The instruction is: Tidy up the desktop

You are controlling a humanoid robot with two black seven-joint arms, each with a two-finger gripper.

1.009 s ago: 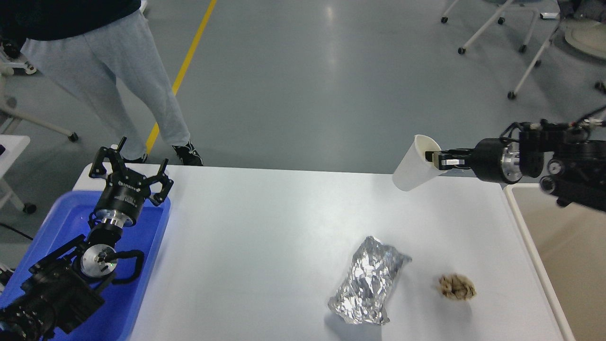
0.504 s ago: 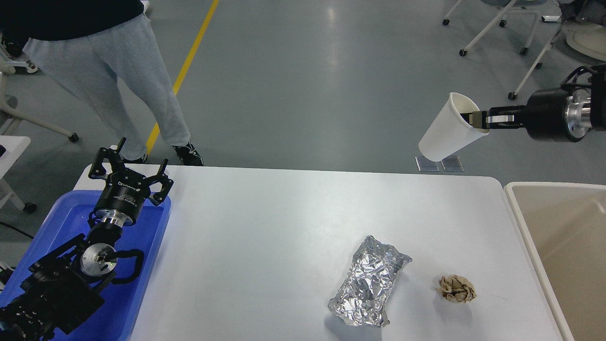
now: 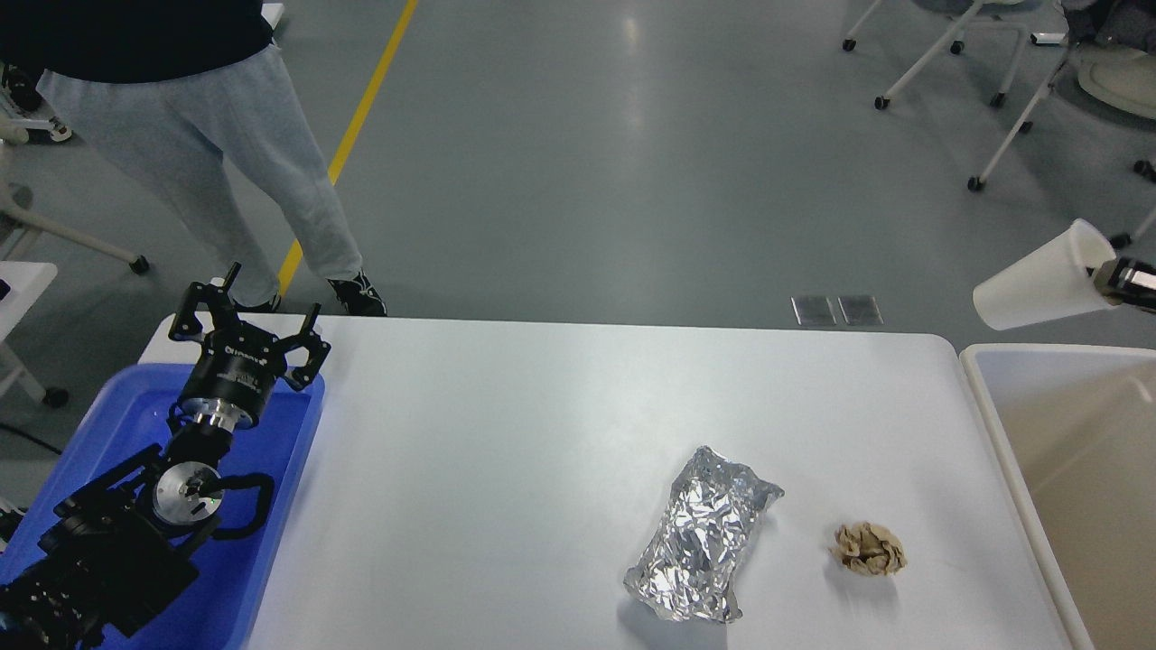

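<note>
The desktop (image 3: 506,451) is a wide white tabletop. On it lie a crumpled silver foil packet (image 3: 703,547) and a small brown crumpled paper ball (image 3: 869,549). My right gripper (image 3: 1106,273) shows only at the right edge, shut on the rim of a white paper cup (image 3: 1039,280) that is tilted and held in the air above the far end of the beige bin (image 3: 1066,451). My left gripper (image 3: 246,311) is open and empty, pointing level and forward above the far end of the blue tray (image 3: 126,415).
A person in grey trousers (image 3: 208,153) stands beyond the table's far left corner. Wheeled chair legs (image 3: 975,90) stand on the floor at the back right. A yellow line (image 3: 352,135) runs across the floor.
My right gripper has carried the white cup up from the table's far right edge and then right, to above the beige bin. The left arm has not moved.
</note>
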